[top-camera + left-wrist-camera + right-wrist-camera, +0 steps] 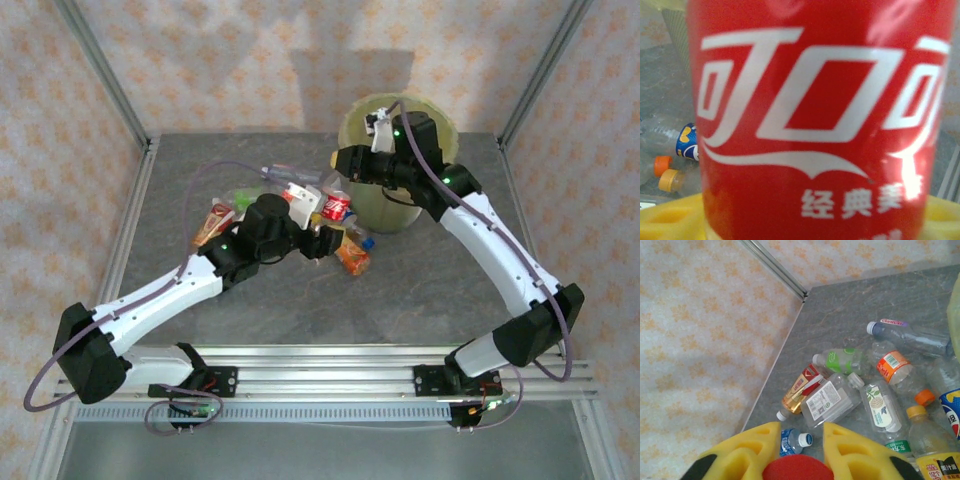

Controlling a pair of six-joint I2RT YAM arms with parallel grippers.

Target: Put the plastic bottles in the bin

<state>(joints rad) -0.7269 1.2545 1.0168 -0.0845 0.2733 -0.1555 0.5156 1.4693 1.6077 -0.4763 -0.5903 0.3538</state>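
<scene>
Hovering beside the bin (385, 215), the right end effector (383, 125) is closed on a bottle's red cap — the left end effector (325, 240), spread wide, flanks that red-labelled bottle (815, 125) above the plastic bottles (865, 385) heaped on the bench (430, 290).

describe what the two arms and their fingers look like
The left arm and right arm match: white links, bulky black joints, a small green light, a grey-purple cable looping from each base. The fingers are chunky yellow with hollow cut-outs.
</scene>
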